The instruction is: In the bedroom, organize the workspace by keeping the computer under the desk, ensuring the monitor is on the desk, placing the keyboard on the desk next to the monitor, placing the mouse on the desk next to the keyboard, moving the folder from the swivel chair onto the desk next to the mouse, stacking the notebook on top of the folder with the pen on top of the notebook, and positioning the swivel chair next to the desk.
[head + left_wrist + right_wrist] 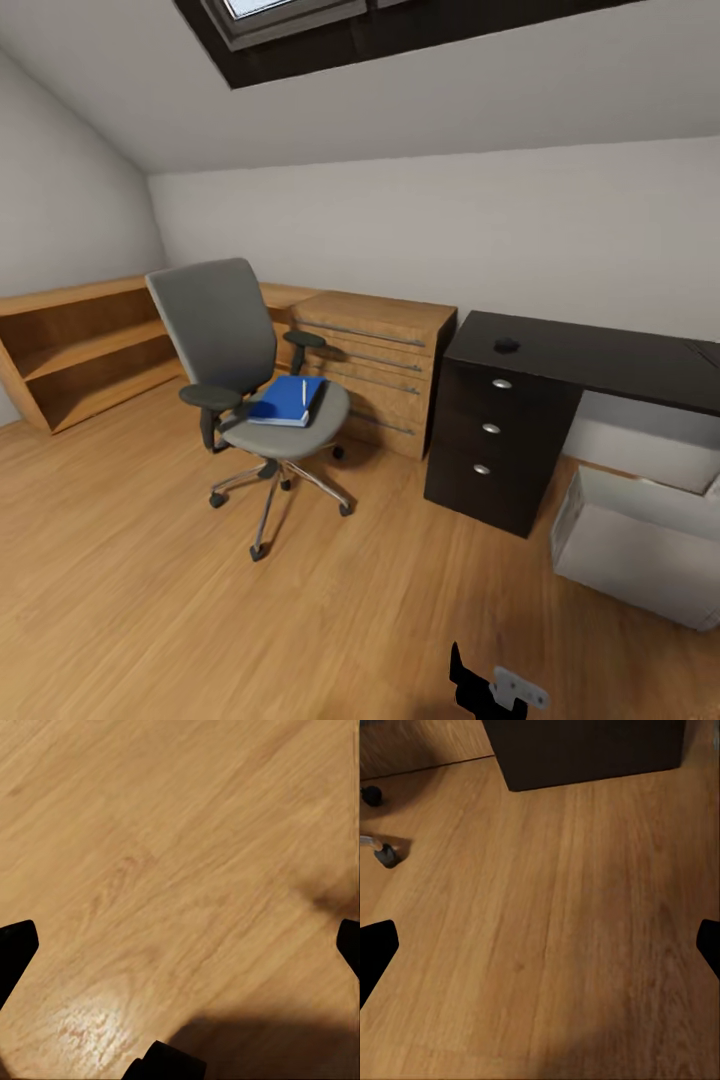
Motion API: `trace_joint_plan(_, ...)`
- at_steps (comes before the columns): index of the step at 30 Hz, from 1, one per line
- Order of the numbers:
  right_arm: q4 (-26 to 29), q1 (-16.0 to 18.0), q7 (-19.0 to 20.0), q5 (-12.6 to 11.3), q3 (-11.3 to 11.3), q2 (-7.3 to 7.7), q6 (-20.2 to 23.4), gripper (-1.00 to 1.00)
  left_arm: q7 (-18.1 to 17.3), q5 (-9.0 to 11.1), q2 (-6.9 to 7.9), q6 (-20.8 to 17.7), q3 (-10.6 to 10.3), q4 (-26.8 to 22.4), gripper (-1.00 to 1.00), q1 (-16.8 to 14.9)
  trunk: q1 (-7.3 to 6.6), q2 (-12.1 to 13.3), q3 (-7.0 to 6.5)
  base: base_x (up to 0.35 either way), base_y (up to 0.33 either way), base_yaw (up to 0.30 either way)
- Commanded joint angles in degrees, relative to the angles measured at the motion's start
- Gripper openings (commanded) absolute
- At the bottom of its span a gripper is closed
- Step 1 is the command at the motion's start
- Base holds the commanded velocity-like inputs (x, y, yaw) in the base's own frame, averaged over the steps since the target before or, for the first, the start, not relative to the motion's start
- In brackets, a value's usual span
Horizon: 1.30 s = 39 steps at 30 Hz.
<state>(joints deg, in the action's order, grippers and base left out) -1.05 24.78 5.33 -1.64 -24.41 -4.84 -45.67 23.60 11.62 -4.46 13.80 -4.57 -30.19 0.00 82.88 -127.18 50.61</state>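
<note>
Over on the far left of the head view, an oak shelf unit [80,350] sits low against the wall under the sloped ceiling; next along, the swivel chair [235,370] stands out on the wood floor [150,600], well apart from the desk, its chrome star base splayed on casters; on its seat lies the blue folder [287,400], and a slim pale line across the folder's top may be the pen, too fine to be sure. Behind the chair stands the oak dresser [375,365], and just beside it the black drawer unit [495,445] of the desk [600,360] — a small dark object [507,345] rests on the black top near that end, too small to identify. Under the desk to the right sits the computer [640,545], a light grey box on the floor.

The left gripper [180,937] hangs over bare floorboards, fingertips spread to the frame's opposite edges, nothing between them; the right gripper [540,941] does likewise — jaws wide, empty — with the drawer unit's dark base [585,750] and two chair casters [386,855] ahead of it.
</note>
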Motion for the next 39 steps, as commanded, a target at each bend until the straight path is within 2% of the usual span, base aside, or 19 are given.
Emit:
trace_joint_plan(1, -0.11, 0.06, 0.56, -0.18, -0.46, 0.00, -0.21, 1.00, 0.39, 0.60, 0.06, 0.22, -0.44, -0.04, 1.00, 0.00, 0.01, -0.02, 0.05, 0.218, 0.000, -0.277)
trace_joint_plan(5, -0.02, 0.06, 0.54, 0.08, -0.46, 0.12, -0.24, 1.00, 0.39, 0.60, 0.13, 0.18, -0.44, -0.04, 1.00, 0.02, 0.01, -0.02, 0.05, 0.276, 0.000, -0.277)
trace_joint_plan(8, -0.01, 0.07, 0.51, 1.27, -0.46, 0.21, -0.23, 1.00, 0.39, 0.60, 0.11, 0.17, -0.44, -0.04, 1.00, 0.01, 0.01, -0.02, 0.05, 0.173, 0.000, -0.277)
trace_joint_plan(10, -0.03, 0.08, 0.42, 3.09, -0.46, 0.25, -0.21, 1.00, 0.39, 0.55, 0.06, 0.23, -0.44, -0.04, 1.00, 0.03, 0.01, -0.02, 0.05, 0.066, 0.000, -0.277)
trace_joint_plan(13, -0.07, 0.08, 0.39, 3.97, -0.46, 0.32, -0.21, 1.00, 0.39, 0.52, 0.05, 0.28, -0.44, -0.04, 1.00, 0.01, 0.01, -0.02, 0.05, 0.023, 0.000, -0.280)
trace_joint_plan(15, -0.07, 0.08, 0.39, 4.08, -0.46, 0.35, -0.21, 1.00, 0.39, 0.52, 0.06, 0.31, -0.46, -0.04, 1.00, 0.00, 0.01, -0.02, 0.05, 0.008, 0.000, -0.285)
trace_joint_plan(26, -0.02, 0.08, 0.38, 4.31, -0.46, 0.35, -0.21, 1.00, 0.39, 0.51, -0.02, 0.35, -0.45, -0.04, 1.00, 0.00, -2.40, 4.39, -1.93, 0.002, 0.000, -0.279)
trace_joint_plan(34, -0.07, -0.24, 0.38, 4.36, -0.46, 0.23, -0.21, 1.00, 0.39, 0.53, -0.03, 0.35, -0.44, -0.04, 1.00, 0.00, -4.16, 7.60, -3.36, 0.000, 0.000, -0.061)
trace_joint_plan(35, 0.26, -0.56, 0.04, 4.02, -0.13, 0.56, 0.13, 1.00, 0.06, 0.19, 0.31, 0.01, -0.11, 0.29, 1.00, 0.00, -4.15, 7.59, -3.35, 0.000, 0.000, 0.000)
trace_joint_plan(39, 0.59, -1.86, -0.37, 4.01, 1.15, -0.19, 1.41, 1.00, -1.22, -1.05, 0.69, -1.26, 1.20, 1.58, 1.00, 0.00, -4.15, 7.59, -3.35, 0.000, 0.000, 0.000)
